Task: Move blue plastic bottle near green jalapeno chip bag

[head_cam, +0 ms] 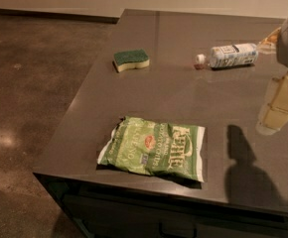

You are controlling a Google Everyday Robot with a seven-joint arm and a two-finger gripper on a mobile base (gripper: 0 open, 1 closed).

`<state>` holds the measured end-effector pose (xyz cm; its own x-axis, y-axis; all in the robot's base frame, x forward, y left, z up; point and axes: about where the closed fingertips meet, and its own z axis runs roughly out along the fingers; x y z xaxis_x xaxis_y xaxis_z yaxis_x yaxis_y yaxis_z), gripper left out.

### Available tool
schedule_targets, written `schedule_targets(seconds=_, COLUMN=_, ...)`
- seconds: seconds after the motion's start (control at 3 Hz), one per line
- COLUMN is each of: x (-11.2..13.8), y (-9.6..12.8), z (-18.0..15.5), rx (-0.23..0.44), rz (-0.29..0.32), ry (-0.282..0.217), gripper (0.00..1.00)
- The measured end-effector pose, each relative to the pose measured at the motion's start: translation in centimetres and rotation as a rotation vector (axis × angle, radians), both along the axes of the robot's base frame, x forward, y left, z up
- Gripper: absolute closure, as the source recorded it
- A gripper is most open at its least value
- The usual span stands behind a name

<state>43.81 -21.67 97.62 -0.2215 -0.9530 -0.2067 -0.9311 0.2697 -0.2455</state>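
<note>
My hand (270, 122) hangs over the right side of the surface (183, 95), fully open. The blue plastic bottle (232, 55) lies sideways, far right, well apart from the near green jalapeno chip bag (154, 150).

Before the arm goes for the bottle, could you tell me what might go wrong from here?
1. The blue plastic bottle lies on its side, so it may roll away when the gripper, now hovering at the right of the table, touches it.
2. The green jalapeno chip bag sits close to the table's near edge; a bottle set down carelessly beside it could nudge the bag, or roll off itself.
</note>
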Motion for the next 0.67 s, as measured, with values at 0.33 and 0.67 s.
schedule_targets(seconds=0.33, x=0.0, y=0.0, z=0.0, rx=0.0, rz=0.0, ry=0.0, gripper=0.0)
schedule_targets(seconds=0.67, x=1.5, y=0.4, z=-0.2, rx=-0.011, rz=0.027, ry=-0.019, gripper=0.0)
